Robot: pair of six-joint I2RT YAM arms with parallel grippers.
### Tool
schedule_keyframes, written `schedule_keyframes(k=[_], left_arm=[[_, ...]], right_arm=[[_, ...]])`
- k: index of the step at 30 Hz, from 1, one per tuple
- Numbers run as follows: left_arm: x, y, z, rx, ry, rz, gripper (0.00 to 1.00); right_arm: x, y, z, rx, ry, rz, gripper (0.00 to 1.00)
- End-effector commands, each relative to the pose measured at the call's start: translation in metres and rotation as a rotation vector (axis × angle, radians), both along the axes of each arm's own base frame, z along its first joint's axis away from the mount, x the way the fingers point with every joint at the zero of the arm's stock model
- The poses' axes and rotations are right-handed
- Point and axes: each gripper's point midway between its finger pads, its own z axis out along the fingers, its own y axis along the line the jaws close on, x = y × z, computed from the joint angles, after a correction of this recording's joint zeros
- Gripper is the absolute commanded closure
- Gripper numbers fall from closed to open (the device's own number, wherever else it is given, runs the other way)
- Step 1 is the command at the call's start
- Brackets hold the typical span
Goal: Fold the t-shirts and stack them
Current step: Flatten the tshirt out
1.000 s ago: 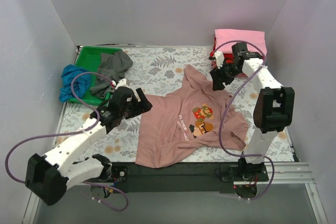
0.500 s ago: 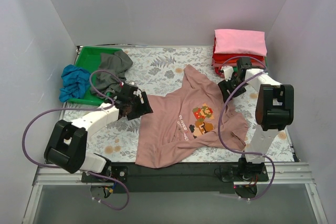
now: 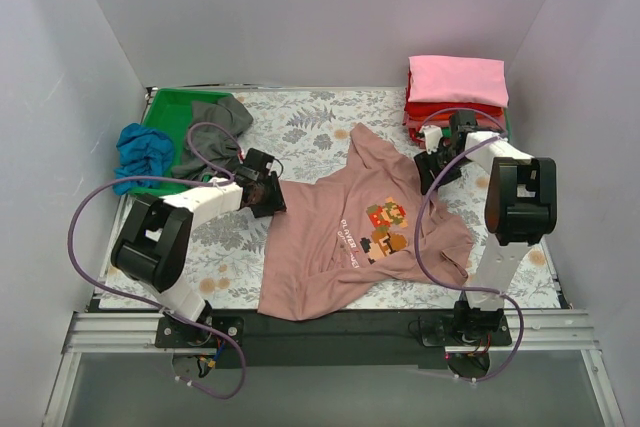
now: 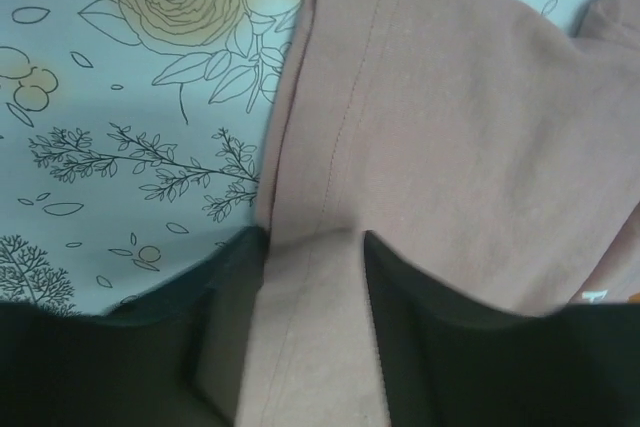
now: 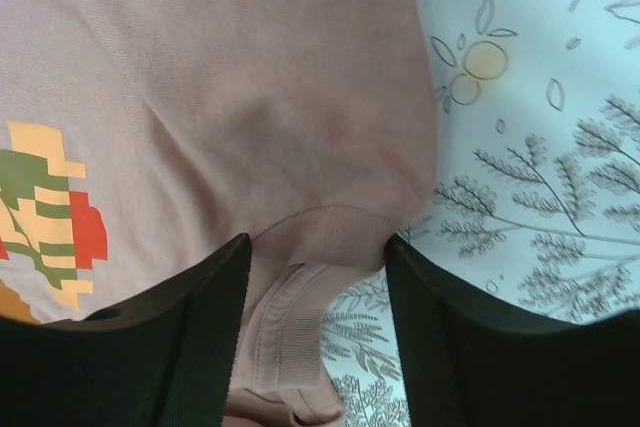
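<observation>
Step in hand: I judge this is the start of the fold on the dusty-pink t-shirt (image 3: 360,237), with both my grippers set on opposite edges of it to take hold.
Left gripper (image 4: 312,247): my fingers straddle the shirt's stitched hem, cloth filling the gap between them and the floral table covering (image 4: 130,97) just to the outside. The jaws stand partly apart; I cannot tell whether the pads are pinching the cloth or only flanking it.
Right gripper (image 5: 318,247): my fingers stand either side of a rounded bulge at the shirt's edge, a stitched band showing beneath it. There too I cannot say if the cloth is caught.
Shirt: spread face up between my two grippers, the pixel graphic (image 5: 45,207) to the inner side of my right fingers; the edge nearest my bases lies rumpled.
Other shirts: a folded stack (image 3: 455,87), pink on top, sits just beyond my right gripper; a grey one (image 3: 215,122) and a blue one (image 3: 140,152) lie in and beside the green tray (image 3: 175,107), beyond my left gripper.
Progress: by my reckoning partway; some are stacked, this one is unfolded, and two wait.
Next move calls for: a sure pinch through both edges before any lift, then raising both sides evenly so the cloth neither slips out nor drags askew.
</observation>
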Motion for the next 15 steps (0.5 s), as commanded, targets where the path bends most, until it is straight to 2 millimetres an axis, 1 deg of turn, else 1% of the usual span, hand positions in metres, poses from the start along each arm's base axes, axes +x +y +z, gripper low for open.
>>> schedule_keyframes(k=[1, 2, 3, 4, 5, 6, 7, 8, 9, 10, 11, 12, 13, 14, 15], left_arm=[[-0.016, 0.01, -0.015, 0.03, 0.063, 0.016, 0.66], [-0.02, 0.009, -0.016, 0.017, 0.074, 0.027, 0.73], [-0.03, 0.013, -0.024, 0.023, 0.098, 0.036, 0.81], [-0.034, 0.015, -0.025, 0.019, 0.104, 0.049, 0.89], [-0.036, 0.015, -0.021, 0.006, 0.098, 0.066, 0.99], [-0.041, 0.017, -0.021, 0.0, 0.103, 0.08, 1.0], [-0.053, 0.022, -0.025, 0.006, 0.128, 0.094, 1.0], [-0.054, 0.026, -0.016, -0.001, 0.102, 0.11, 1.0], [-0.058, 0.028, -0.013, -0.01, 0.098, 0.143, 1.0], [-0.07, 0.036, -0.016, 0.006, 0.119, 0.165, 1.0], [-0.069, 0.04, -0.001, -0.016, 0.074, 0.188, 1.0], [-0.071, 0.044, 0.003, -0.022, 0.061, 0.222, 1.0], [-0.083, 0.051, 0.002, -0.02, 0.074, 0.243, 1.0], [-0.085, 0.055, 0.007, -0.029, 0.058, 0.268, 1.0], [-0.085, 0.056, 0.022, -0.065, 0.008, 0.282, 1.0]], right_arm=[[-0.002, 0.011, -0.009, 0.068, 0.024, 0.007, 0.4], [-0.004, 0.013, -0.011, 0.074, 0.036, 0.008, 0.49], [-0.005, 0.004, -0.012, 0.082, 0.042, -0.023, 0.56], [-0.005, 0.003, -0.012, 0.083, 0.042, -0.027, 0.63], [-0.007, 0.0, -0.011, 0.082, 0.039, -0.031, 0.77], [-0.007, -0.003, -0.01, 0.073, 0.034, -0.037, 0.83], [-0.008, -0.008, -0.008, 0.064, 0.028, -0.048, 0.89], [-0.008, -0.017, -0.003, 0.054, 0.011, -0.069, 0.95], [-0.009, -0.023, 0.0, 0.046, 0.003, -0.081, 0.98], [-0.011, -0.038, 0.006, 0.025, -0.015, -0.106, 0.99], [-0.018, -0.045, 0.005, 0.012, -0.009, -0.117, 0.99], [-0.023, -0.053, 0.004, -0.01, -0.01, -0.128, 0.99], [-0.028, -0.066, 0.01, -0.03, -0.031, -0.135, 0.99], [-0.034, -0.071, 0.009, -0.04, -0.029, -0.137, 0.99], [-0.048, -0.075, 0.003, -0.049, -0.004, -0.131, 0.99]])
